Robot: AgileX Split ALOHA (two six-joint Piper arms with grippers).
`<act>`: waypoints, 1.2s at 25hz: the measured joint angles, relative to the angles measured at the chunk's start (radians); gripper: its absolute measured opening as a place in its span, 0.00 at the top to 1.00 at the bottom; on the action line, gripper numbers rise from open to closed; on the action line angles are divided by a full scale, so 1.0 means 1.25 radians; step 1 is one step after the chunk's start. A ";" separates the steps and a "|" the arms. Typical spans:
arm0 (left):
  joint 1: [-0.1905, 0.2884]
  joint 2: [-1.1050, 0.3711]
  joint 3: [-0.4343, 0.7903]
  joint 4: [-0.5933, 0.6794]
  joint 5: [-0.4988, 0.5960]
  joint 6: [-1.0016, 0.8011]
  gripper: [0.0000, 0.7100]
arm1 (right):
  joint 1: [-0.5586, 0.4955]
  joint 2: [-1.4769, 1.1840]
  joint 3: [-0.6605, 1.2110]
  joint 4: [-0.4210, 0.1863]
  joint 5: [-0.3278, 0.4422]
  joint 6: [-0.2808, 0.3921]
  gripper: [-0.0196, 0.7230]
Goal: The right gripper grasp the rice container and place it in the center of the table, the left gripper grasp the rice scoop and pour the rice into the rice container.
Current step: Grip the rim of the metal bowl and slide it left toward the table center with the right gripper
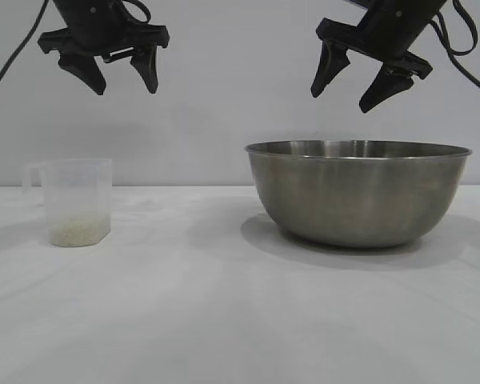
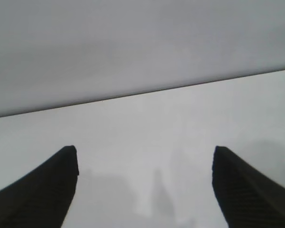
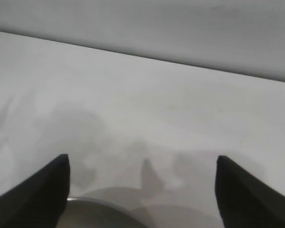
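Below right pincer (image 3: 142,190): rice container (image 3: 99,213) rim, apparently cropped.

Soft, even overhead light; faint shadows on the table (image 1: 224,320); both wrist views slightly blurred.

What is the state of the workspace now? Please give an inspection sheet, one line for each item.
Surface: white table, bare between the items.
Job's things: rice scoop upright at left, rice in its bottom; rice container at right, apart from it.
Clutter: nothing seen.
Grippers: left gripper open, above the scoop; right gripper open, above the container; both empty.
Cables: black cable behind the right arm.
Surroundings: plain grey wall.
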 joint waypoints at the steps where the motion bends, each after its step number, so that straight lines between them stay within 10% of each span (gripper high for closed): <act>1: 0.000 0.000 0.000 0.000 0.000 0.000 0.21 | 0.000 0.000 0.000 0.000 0.000 0.000 0.18; 16: 0.000 0.000 0.000 0.007 0.006 0.000 0.21 | -0.048 -0.077 0.000 -0.030 0.143 0.014 0.18; 30: 0.000 0.000 0.000 0.014 0.012 0.013 0.21 | -0.085 -0.094 0.000 -0.235 0.416 0.218 0.18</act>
